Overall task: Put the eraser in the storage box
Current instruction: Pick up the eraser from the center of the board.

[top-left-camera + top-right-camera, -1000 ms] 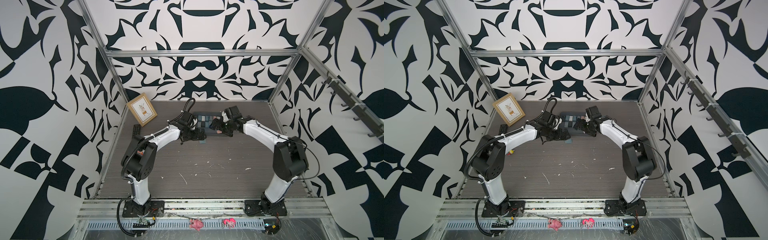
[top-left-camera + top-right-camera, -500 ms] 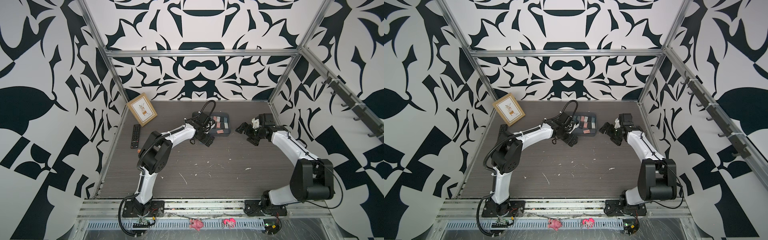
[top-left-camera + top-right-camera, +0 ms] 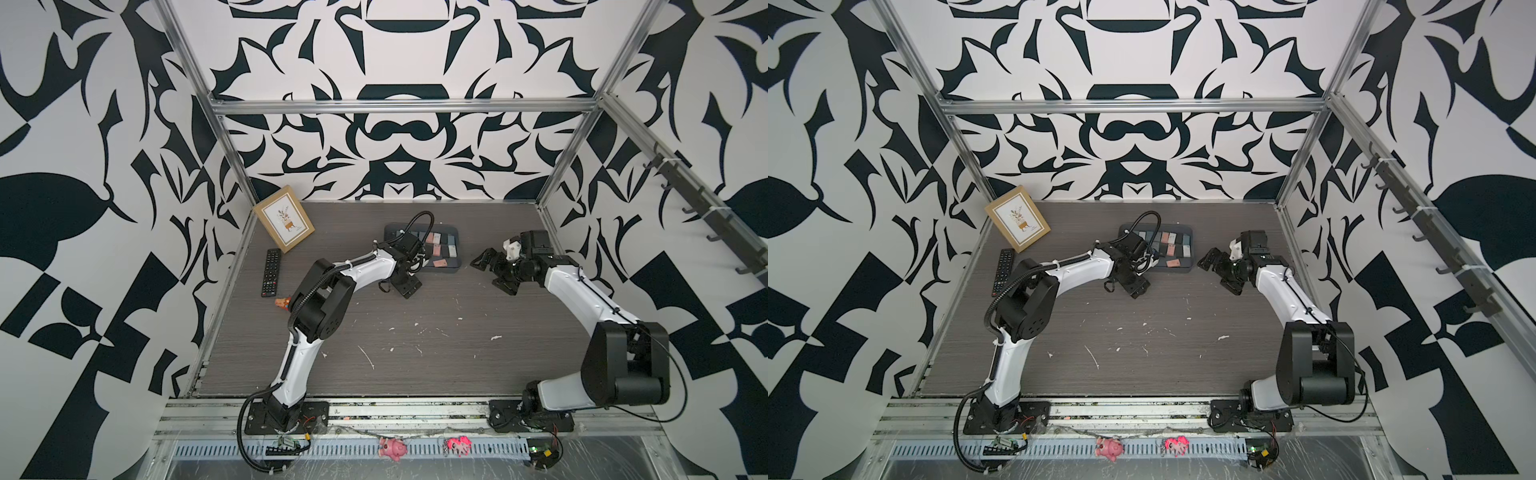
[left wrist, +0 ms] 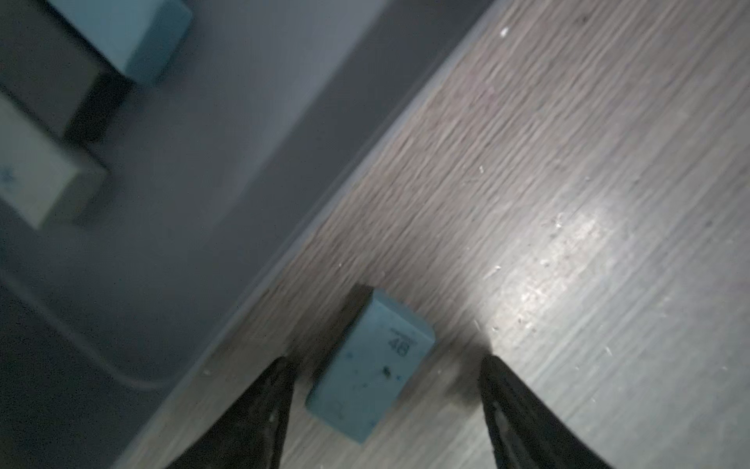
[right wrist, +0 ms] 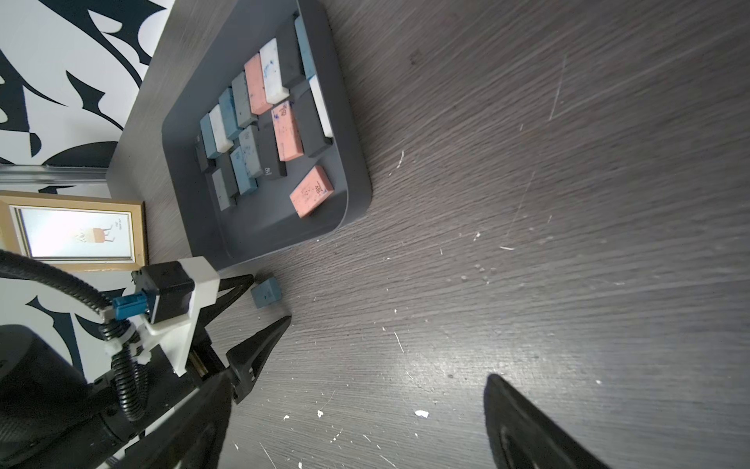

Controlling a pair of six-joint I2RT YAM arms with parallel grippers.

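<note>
Fingers [image 4: 264, 406] of my left gripper [image 4: 385, 361] are spread, one on either side of the small blue-teal rectangular rubber eraser [image 4: 371, 365]. Neither black tip is touching it: there's a thin gap on one flank and a wider one on the other. The eraser lies on its broad face on the grey wood-grain tabletop [image 4: 568, 203], just outside the low rim of the shallow dark grey plastic storage box [image 4: 211, 170], near one rounded corner. Its top face has dark flecks and a printed "4B", and its corners are softly rounded. From the right wrist camera it shows as a stubby blue block between my two left tips.

Inside the box sit the other erasers [image 5: 251, 105], packed in rows of pink, white, blue and dark grey. A single pink eraser [image 5: 311, 191] lies apart from them, near the corner.

My right gripper [image 3: 490, 272] hovers over bare table beside the box, well apart from the blue eraser. Its jaws are wide apart with nothing between them.
</note>
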